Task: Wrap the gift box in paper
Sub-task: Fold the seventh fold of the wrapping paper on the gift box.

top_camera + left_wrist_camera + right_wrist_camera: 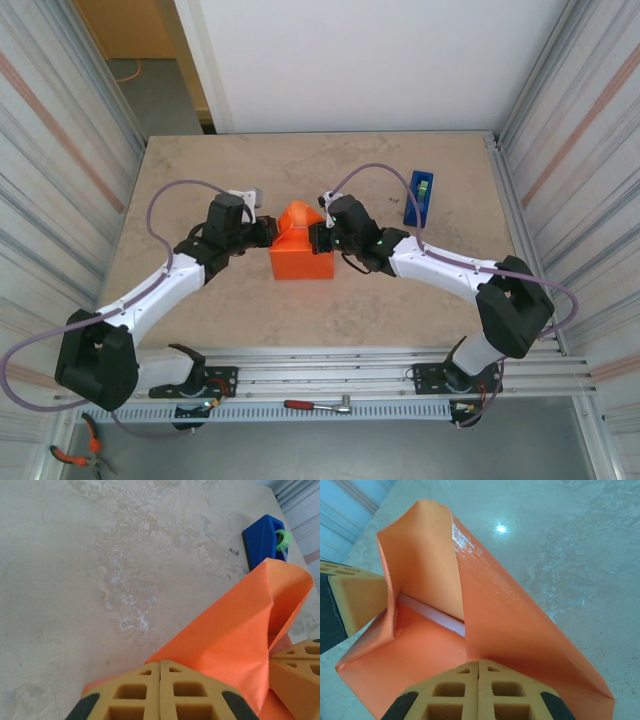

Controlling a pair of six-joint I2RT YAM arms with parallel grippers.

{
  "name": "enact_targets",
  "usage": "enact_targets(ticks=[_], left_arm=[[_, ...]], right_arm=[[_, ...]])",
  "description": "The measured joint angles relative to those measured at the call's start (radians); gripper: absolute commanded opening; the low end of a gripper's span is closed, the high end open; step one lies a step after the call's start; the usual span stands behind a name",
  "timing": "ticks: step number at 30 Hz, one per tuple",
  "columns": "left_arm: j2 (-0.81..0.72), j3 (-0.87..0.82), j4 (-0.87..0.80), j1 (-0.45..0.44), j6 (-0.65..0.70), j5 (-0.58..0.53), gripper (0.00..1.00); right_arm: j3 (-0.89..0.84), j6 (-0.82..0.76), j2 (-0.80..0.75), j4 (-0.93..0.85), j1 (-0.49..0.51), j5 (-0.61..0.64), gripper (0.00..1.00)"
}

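Centre of the worktop (200, 180): paper (300, 255) folded up into an orange bundle around the gift box (432, 614), just a pale edge of it peeking out under a raised flap in the right wrist view. Left gripper (264, 234) at the bundle's left side, jaws closed flat together, pinching the paper at the tips. Right gripper (318, 238) at the right side, jaws likewise closed on a paper fold. Flap standing up on the far side between both grippers. Blue tape dispenser (419, 198) far right, well apart from the bundle, lying on bare worktop.
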Motion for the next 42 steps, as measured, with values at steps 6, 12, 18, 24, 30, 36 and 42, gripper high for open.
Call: enact_targets(ticks=[6, 12, 18, 24, 30, 36, 42], left_arm=[[0.000, 0.007, -0.020, -0.044, 0.020, -0.064, 0.05], [0.000, 0.019, -0.044, -0.104, 0.029, -0.126, 0.02], [0.002, 0.028, -0.063, -0.142, 0.028, -0.180, 0.02], [0.018, 0.049, -0.089, -0.163, -0.011, -0.229, 0.08], [0.024, 0.051, -0.089, -0.182, -0.076, -0.277, 0.08], [0.027, 0.051, -0.084, -0.192, -0.087, -0.301, 0.07], [0.027, 0.060, -0.099, -0.196, -0.068, -0.303, 0.07]], right_arm=[[0.000, 0.000, 0.000, 0.000, 0.001, 0.001, 0.00], [0.000, 0.000, 0.000, -0.001, 0.002, 0.004, 0.00], [0.000, 0.004, 0.000, -0.001, 0.003, 0.004, 0.00], [0.000, 0.009, 0.000, 0.000, 0.003, 0.007, 0.00], [-0.005, 0.042, -0.002, 0.006, 0.003, 0.016, 0.00], [-0.019, 0.105, -0.010, 0.025, 0.013, 0.051, 0.00], [-0.029, 0.150, -0.016, 0.037, 0.025, 0.084, 0.00]])
